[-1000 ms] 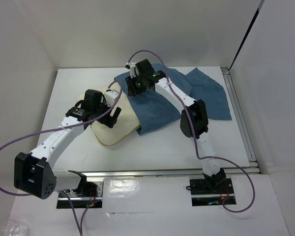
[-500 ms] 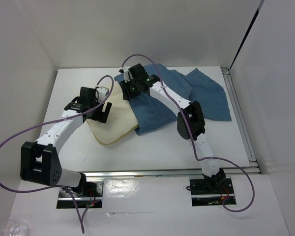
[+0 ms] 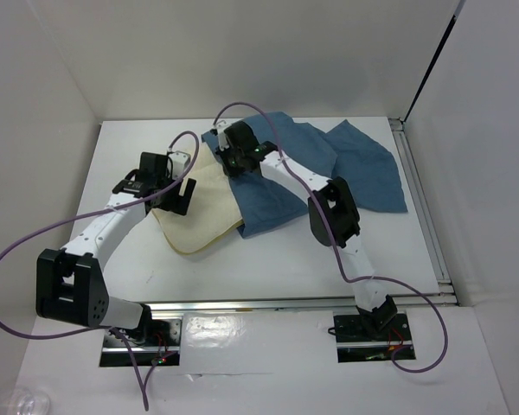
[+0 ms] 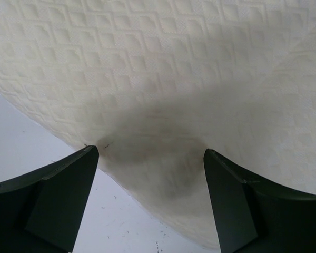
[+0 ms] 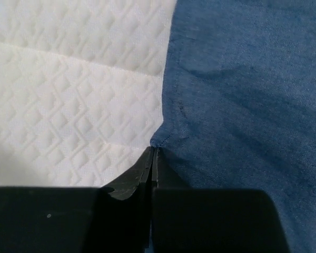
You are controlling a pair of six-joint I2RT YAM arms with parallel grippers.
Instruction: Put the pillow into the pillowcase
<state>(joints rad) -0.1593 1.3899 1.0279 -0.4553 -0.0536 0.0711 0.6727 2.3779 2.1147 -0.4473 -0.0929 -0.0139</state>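
The cream quilted pillow (image 3: pixel 203 218) lies left of centre, its right part under the dusty-blue pillowcase (image 3: pixel 281 186). My left gripper (image 3: pixel 180 197) hovers open over the pillow's left edge; in the left wrist view the fingers straddle the pillow (image 4: pixel 174 79) rim with the left gripper (image 4: pixel 150 174) holding nothing. My right gripper (image 3: pixel 230 164) sits at the pillowcase's hem. In the right wrist view the right gripper (image 5: pixel 152 150) is shut, pinching the puckered hem of the pillowcase (image 5: pixel 242 95) where it meets the pillow (image 5: pixel 68 105).
The white table (image 3: pixel 285 255) is boxed in by white walls at the left, back and right. The pillowcase spreads wrinkled toward the back right (image 3: pixel 368 164). A metal rail (image 3: pixel 285 303) runs along the near edge. Purple cables loop over both arms.
The right gripper has closed on the pillowcase hem. The left arm swung left and back to the pillow's edge, staying open.
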